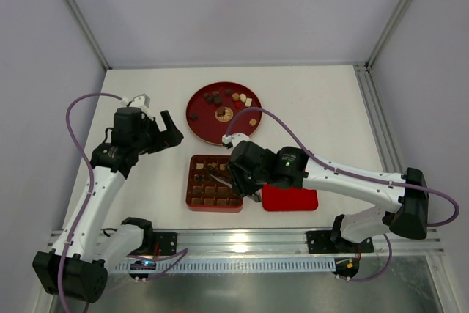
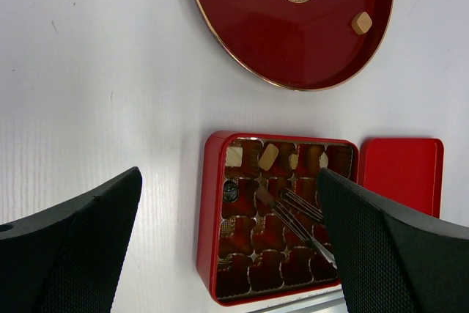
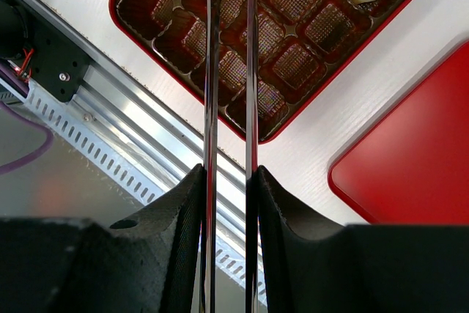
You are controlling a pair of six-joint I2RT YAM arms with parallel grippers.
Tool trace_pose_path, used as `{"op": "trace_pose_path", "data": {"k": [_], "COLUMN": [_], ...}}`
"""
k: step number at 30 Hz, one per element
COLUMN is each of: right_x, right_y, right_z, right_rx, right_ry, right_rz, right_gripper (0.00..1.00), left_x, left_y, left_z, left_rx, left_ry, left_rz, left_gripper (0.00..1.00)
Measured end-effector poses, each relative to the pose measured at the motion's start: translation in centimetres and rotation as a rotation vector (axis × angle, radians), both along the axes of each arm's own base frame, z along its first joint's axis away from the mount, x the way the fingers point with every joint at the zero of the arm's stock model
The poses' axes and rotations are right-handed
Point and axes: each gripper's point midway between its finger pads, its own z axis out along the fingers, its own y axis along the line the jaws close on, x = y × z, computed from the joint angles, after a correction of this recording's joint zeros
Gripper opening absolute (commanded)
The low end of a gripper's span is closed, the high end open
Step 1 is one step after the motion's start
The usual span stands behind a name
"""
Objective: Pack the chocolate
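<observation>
Chocolate: small cube-like pieces, dark brown, mid-brown, cream. Most scattered on round red plate, few sit in back-row cells of red box. Right gripper pinched narrow on metal tweezers, tips over box. Left gripper spread wide, empty, above table left of box. Red lid just beside box.

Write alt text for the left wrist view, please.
A square red box with grid compartments, holding a few chocolate pieces, sits low in the frame with metal tweezers reaching into it. A flat red square lid lies at its right, a round red plate above. The left tool is open, its black fingers framing the bottom corners.
</observation>
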Motion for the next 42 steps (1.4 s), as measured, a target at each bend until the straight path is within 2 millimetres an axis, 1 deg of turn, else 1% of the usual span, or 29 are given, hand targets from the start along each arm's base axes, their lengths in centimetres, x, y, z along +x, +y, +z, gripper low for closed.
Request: {"op": "trace_pose_path", "data": {"k": [9, 12, 14, 16, 18, 22, 23, 25, 27, 28, 29, 30, 32, 35, 36, 38, 39, 42], "right_x": [0.2, 0.8, 1.8, 3.5, 6.2, 12.9, 14.7, 17.8, 20.4, 21.7, 22.7, 23.9, 26.4, 29.2, 30.1, 31.3, 31.8, 33.0], "right_y": [-0.1, -0.6, -1.3, -2.3, -4.4, -10.3, -12.0, -15.7, -18.6, -19.8, -20.5, -21.4, -22.7, -23.5, -23.5, -23.7, -23.8, -23.8], "right_z": [0.0, 0.3, 0.8, 1.6, 2.5, 4.0, 4.2, 4.1, 3.4, 2.8, 2.3, 1.4, -0.7, -3.2, -3.9, -5.2, -5.6, -6.6], "right_rx": [-0.005, -0.008, 0.004, 0.025, 0.046, 0.071, 0.077, 0.074, 0.065, 0.062, 0.060, 0.048, 0.022, -0.019, -0.030, -0.047, -0.052, -0.060], "right_ry": [-0.010, -0.017, -0.019, -0.030, -0.050, -0.100, -0.115, -0.132, -0.134, -0.130, -0.125, -0.110, -0.085, -0.061, -0.058, -0.052, -0.050, -0.049], "right_rz": [-0.007, -0.021, -0.043, -0.089, -0.165, -0.377, -0.438, -0.555, -0.645, -0.681, -0.702, -0.730, -0.767, -0.790, -0.793, -0.799, -0.802, -0.804], "right_gripper": [0.35, 0.35, 0.35, 0.35, 0.35, 0.35, 0.35, 0.35, 0.35, 0.35, 0.35, 0.35, 0.35, 0.38, 0.42, 0.44, 0.47, 0.50], "left_x": [0.0, 0.0, 0.0, 0.0, 0.0, 0.0, 0.0, 0.0, 0.0, 0.0, 0.0, 0.0, -0.1, -0.1, -0.1, -0.1, -0.2, -0.2], "left_y": [0.0, 0.0, 0.0, 0.0, 0.0, -0.1, -0.2, -0.4, -0.5, -0.6, -0.7, -0.8, -0.9, -0.9, -0.9, -0.9, -0.9, -0.9], "left_z": [0.0, 0.0, 0.0, 0.0, 0.0, 0.0, -0.1, -0.3, -0.4, -0.5, -0.5, -0.5, -0.5, -0.4, -0.3, -0.3, -0.2, -0.1], "left_rx": [0.000, 0.000, 0.000, 0.000, 0.000, -0.005, -0.007, -0.011, -0.017, -0.020, -0.023, -0.025, -0.030, -0.031, -0.031, -0.031, -0.032, -0.032], "left_ry": [0.000, 0.000, 0.000, 0.000, 0.000, 0.002, 0.006, 0.014, 0.023, 0.026, 0.028, 0.029, 0.028, 0.026, 0.024, 0.021, 0.020, 0.017], "left_rz": [0.000, 0.000, 0.000, 0.000, 0.000, -0.005, -0.009, -0.016, -0.023, -0.027, -0.030, -0.033, -0.038, -0.039, -0.039, -0.039, -0.038, -0.038], "left_gripper": [1.00, 1.00, 1.00, 1.00, 1.00, 1.00, 1.00, 1.00, 1.00, 1.00, 1.00, 1.00, 1.00, 1.00, 1.00, 1.00, 1.00, 1.00]}}
